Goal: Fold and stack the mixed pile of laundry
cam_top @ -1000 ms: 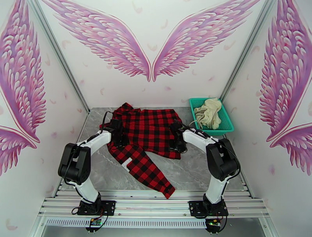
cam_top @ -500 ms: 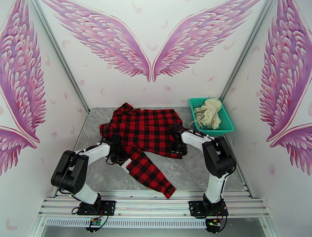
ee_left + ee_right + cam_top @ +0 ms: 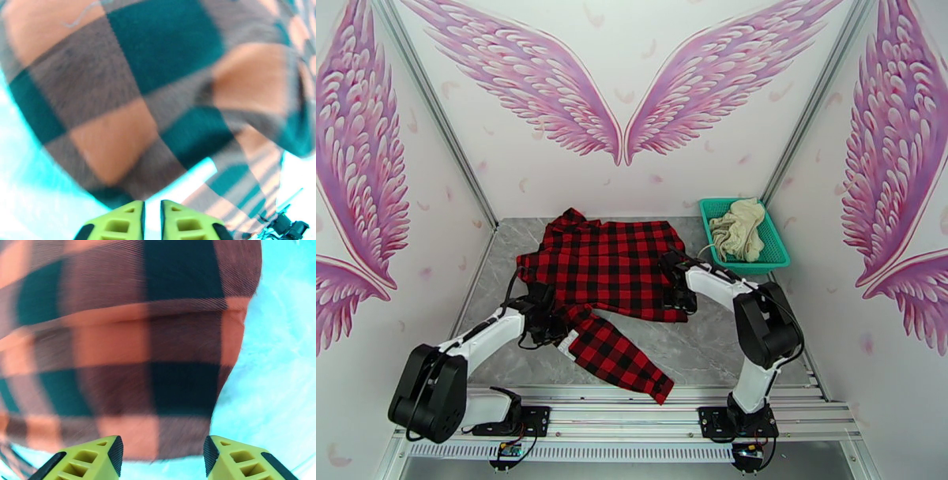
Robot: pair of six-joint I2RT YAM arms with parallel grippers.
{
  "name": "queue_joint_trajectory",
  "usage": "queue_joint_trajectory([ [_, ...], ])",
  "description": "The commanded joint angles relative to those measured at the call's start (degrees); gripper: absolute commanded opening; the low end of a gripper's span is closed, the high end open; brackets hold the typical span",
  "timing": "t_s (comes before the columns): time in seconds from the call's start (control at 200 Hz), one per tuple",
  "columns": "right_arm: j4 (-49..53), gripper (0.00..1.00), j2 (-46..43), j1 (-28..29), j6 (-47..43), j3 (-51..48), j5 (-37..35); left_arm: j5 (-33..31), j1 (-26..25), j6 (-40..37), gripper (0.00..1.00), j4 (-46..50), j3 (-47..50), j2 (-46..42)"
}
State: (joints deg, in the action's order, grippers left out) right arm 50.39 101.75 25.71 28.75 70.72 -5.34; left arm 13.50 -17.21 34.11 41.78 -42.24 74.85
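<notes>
Grey marbled surface (image 3: 711, 347) inside a booth painted with pink wings. Nearest, one sleeve (image 3: 620, 355) of the red-and-black check shirt (image 3: 608, 264) trails toward the front edge. The left tool (image 3: 539, 314) sits where that sleeve meets the body, jaws almost together with no cloth visible in the slit. The right tool (image 3: 675, 294) hovers wide over the shirt's right hem. Farther right, the cream garment (image 3: 736, 225) lies crumpled in a teal basket (image 3: 746, 268). Likely risks: a shallow pinch could let the sleeve slip mid-fold, and the right tool closing on several layers could bunch the flattened body.
</notes>
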Motion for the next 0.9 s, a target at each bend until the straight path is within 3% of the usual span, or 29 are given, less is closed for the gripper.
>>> queue_joint_trajectory([
  [0.0,-1.3,0.57,-4.2,4.9,-2.1,1.5,4.3,1.2,1.5,-2.9,0.23,3.0,-7.1,-1.0],
  [0.195,-6.8,0.46,-1.4,10.6,-1.0,4.1,10.0,2.8,5.2,-6.5,0.22,-3.3,-17.4,11.0],
  [0.545,-12.6,0.23,7.6,29.6,-5.8,11.4,13.5,4.9,7.5,-9.1,0.14,-10.3,-39.0,36.7],
  [0.74,-13.0,0.14,18.5,33.0,-8.9,18.9,11.5,4.1,7.9,-8.4,0.09,-11.1,-44.9,46.2],
  [0.895,-14.1,0.10,21.1,33.7,-9.4,16.8,11.8,4.1,9.3,-8.2,0.07,-11.8,-46.8,50.3],
])
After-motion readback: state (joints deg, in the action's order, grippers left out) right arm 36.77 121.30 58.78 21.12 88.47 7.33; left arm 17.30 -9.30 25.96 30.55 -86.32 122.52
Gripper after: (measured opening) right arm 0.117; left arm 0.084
